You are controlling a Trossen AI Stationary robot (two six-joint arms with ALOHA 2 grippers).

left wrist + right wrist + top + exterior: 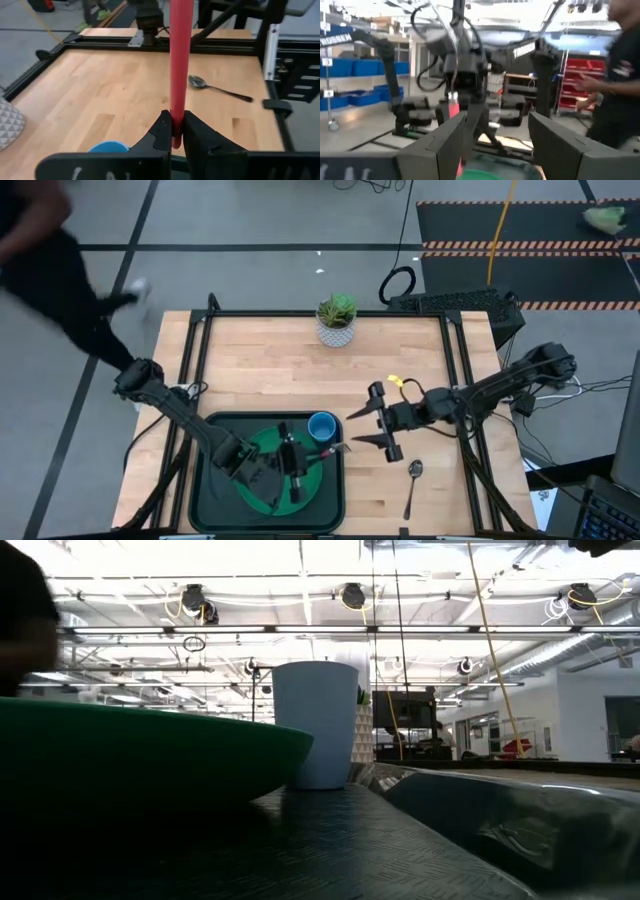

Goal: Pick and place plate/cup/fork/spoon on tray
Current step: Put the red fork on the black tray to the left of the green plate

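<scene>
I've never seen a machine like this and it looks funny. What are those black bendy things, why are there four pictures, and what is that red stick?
The black bendy things are two robot arms at a wooden table. Each ends in a two-fingered pincher called a gripper.

One picture looks down from above, one peeks from table height, and two come from small cameras on the arms' wrists.

The red stick is the handle of the fork. The left gripper pinches it shut, above the dark tray. On the tray sit the green plate and the blue cup.

The right gripper is open and empty, beside the tray. The spoon lies on the table, and a plant pot stands at the far edge. A person walks by.
</scene>
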